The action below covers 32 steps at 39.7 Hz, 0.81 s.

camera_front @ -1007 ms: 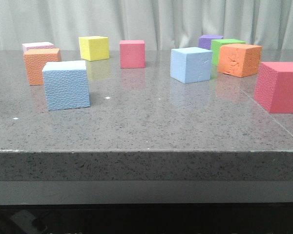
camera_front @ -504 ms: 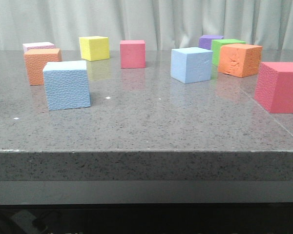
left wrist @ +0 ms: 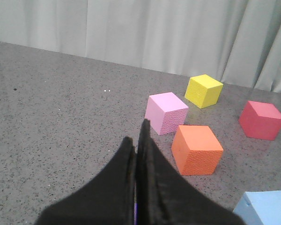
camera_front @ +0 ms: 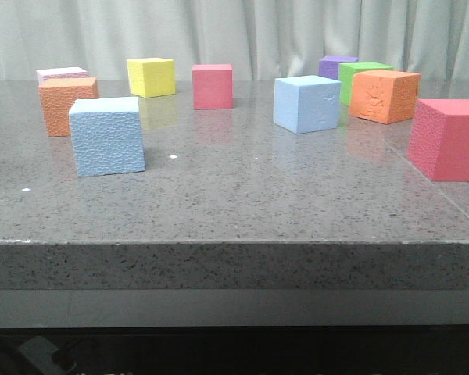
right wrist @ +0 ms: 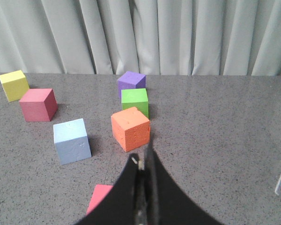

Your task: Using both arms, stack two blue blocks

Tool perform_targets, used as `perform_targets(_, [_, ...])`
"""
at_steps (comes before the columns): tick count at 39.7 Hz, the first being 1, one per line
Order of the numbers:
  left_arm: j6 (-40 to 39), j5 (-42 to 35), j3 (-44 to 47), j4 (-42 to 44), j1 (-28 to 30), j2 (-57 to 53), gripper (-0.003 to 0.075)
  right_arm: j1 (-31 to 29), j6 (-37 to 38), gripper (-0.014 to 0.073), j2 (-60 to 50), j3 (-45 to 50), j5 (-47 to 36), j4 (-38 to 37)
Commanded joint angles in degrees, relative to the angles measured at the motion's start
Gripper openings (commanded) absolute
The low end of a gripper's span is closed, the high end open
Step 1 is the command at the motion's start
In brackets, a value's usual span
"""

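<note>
The pebbled blue block point(camera_front: 106, 136) stands at the near left of the table; a corner of it shows in the left wrist view point(left wrist: 267, 208). The smoother blue block point(camera_front: 306, 103) stands at mid right, apart from it, and shows in the right wrist view point(right wrist: 72, 140). Neither arm shows in the front view. My left gripper point(left wrist: 136, 136) is shut and empty above the table, short of the pink and orange cubes. My right gripper point(right wrist: 143, 157) is shut and empty, above the table near an orange cube.
Other cubes dot the grey table point(camera_front: 242, 195): orange point(camera_front: 66, 103) and pink point(camera_front: 60, 74) at far left, yellow point(camera_front: 151, 76), red point(camera_front: 212, 86), purple point(camera_front: 337, 66), green point(camera_front: 362, 78), dented orange point(camera_front: 384, 96), and a large red one point(camera_front: 449, 139) at the right edge.
</note>
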Motion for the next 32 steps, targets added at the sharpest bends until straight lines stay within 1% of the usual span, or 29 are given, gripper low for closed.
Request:
perform_targets(1, [-0.22,-5.68,-2.17,0.02,0.13,0.88,-0.0018,-0.34,-0.37,-0.0038,0.42,-2.15,-5.79,0.07])
perform_targets(2, [-0.22,-5.68,-2.17,0.02,0.13,1.18,-0.0016,-0.34,-0.37,-0.0025,0.42,-2.15,-5.84,0.07])
perform_targets(5, [-0.22,-5.68,-2.17,0.02,0.13,1.91,0.0,-0.34,-0.37,0.0052,0.42,-2.15,-5.97,0.07])
perform_targets(7, [-0.22,-5.68,-2.17,0.02,0.13,2.36,0.003,-0.34,-0.37,0.0112,0.42,-2.15,-6.02,0.07])
perform_targets(9, [-0.22,-5.68,-2.17,0.02,0.13,2.71,0.0077,-0.34,-0.37,0.0195,0.42,-2.15,-6.01,0.07])
perform_targets(13, [-0.22,-5.68,-2.17,0.02,0.13,2.83,0.0229,-0.34,-0.37,0.0368,0.42,-2.15,-6.01,0.07])
perform_targets(15, [-0.22,-5.98,-2.17,0.02,0.13,2.83,0.0337,-0.34,-0.37,0.0464,0.42,-2.15,-6.01,0.07])
perform_targets(17, [-0.22,-6.22,-2.17,0.02,0.13,2.83,0.0443,-0.34,-0.37,0.0535,0.42,-2.15,-6.01,0.07])
perform_targets(19, [-0.22,-6.29,-2.17,0.02,0.13,2.83,0.056,-0.34,-0.37,0.059,0.42,-2.15,-6.01,0.07])
perform_targets(22, [-0.22,-6.38,-2.17,0.02,0.13,2.83,0.0673,-0.34,-0.37,0.0638,0.42,-2.15,-6.01,0.07])
perform_targets(23, [-0.22,-6.38,-2.17,0.02,0.13,2.83,0.0695,-0.34,-0.37,0.0638,0.42,-2.15,-6.01,0.07])
perform_targets(25, [-0.22,-6.38,-2.17,0.02,0.13,2.83,0.0704,-0.34,-0.37,0.0637,0.42,-2.15,-5.94,0.07])
perform_targets(32, [-0.22,-6.38,-2.17,0.02,0.13,2.83,0.0679,-0.34,-0.37,0.0637,0.42,-2.15,-5.58,0.07])
